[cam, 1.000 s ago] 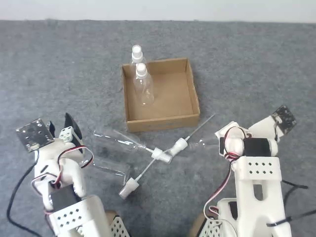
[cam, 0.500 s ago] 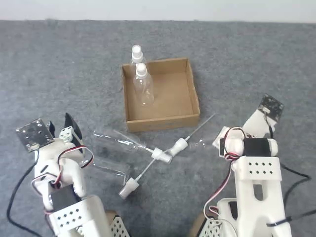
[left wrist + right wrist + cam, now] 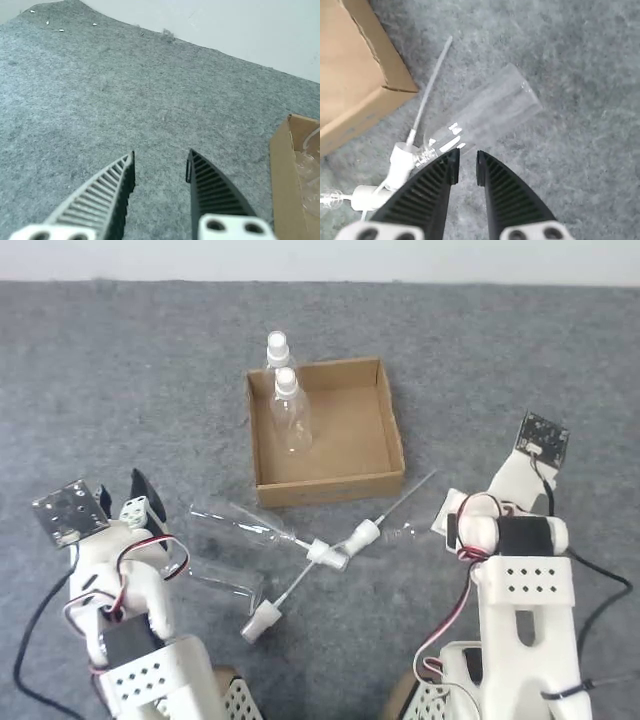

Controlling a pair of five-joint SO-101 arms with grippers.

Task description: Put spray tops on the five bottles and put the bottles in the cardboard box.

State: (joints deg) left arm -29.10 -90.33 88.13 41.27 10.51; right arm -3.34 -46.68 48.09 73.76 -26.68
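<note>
You have one capped bottle [image 3: 289, 412] in the cardboard box [image 3: 385, 430] and a second capped bottle [image 3: 276, 346] just behind it. Three bare bottles and loose spray tops [image 3: 362, 534] remain on the carpet [image 3: 120, 390]. Your right gripper [image 3: 467, 151], barely parted and empty, hangs over the nearest bare bottle [image 3: 485, 117]; your left gripper [image 3: 161, 153] gapes, holding nothing

The bench [image 3: 130, 370] lies under a grey felt [image 3: 520, 360] with a coarse, fuzzy nap. At 12 o'clock in the high view the felt ends in a straight line against a pale, off-white strip [image 3: 320, 260]. In the left wrist view its edge runs unevenly against a smooth white surface [image 3: 240, 30], with a few white specks [image 3: 47, 22] and a small tuft of lint [image 3: 167, 34] close to that edge. The light is soft and even, and shadows are faint.
</note>
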